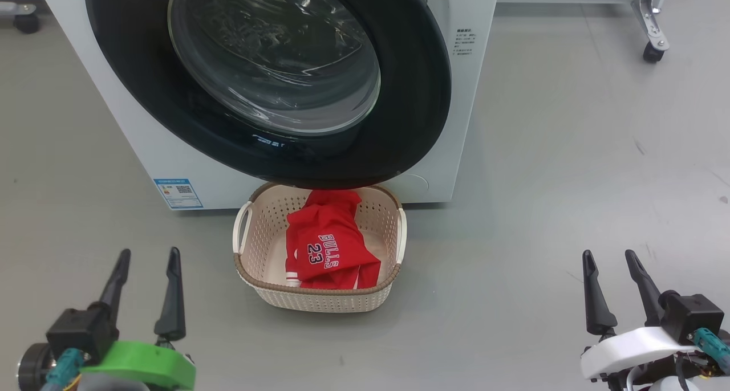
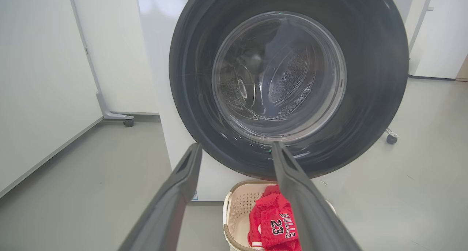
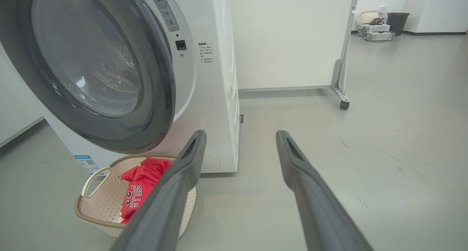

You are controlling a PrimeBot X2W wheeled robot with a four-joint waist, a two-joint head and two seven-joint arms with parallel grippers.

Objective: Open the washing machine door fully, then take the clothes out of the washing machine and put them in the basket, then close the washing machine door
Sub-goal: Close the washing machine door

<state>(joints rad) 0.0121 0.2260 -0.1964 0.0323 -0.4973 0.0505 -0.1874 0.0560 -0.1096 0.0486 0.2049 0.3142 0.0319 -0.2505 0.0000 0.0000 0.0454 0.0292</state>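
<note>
Basket [image 1: 319, 302]: stands on floor [image 1: 542, 208] at 6 o'clock from door [image 1: 399, 123], just beside washer [image 1: 142, 151] front.
Contents: 1 red jersey [image 1: 328, 254], crumpled, "BULLS 23" print facing up. Fabric fills center and 3 o'clock half; bare basket bottom shows at 9 o'clock side.
Door: stands open, swung out from washer front. Steel drum [image 2: 289, 79] visible thru glass.
L gripper [image 1: 148, 253]: 8 o'clock from basket, well apart, fingers spread, nothing between.
R gripper [image 1: 608, 254]: 3 o'clock from basket, well apart, fingers spread, nothing between.
</note>
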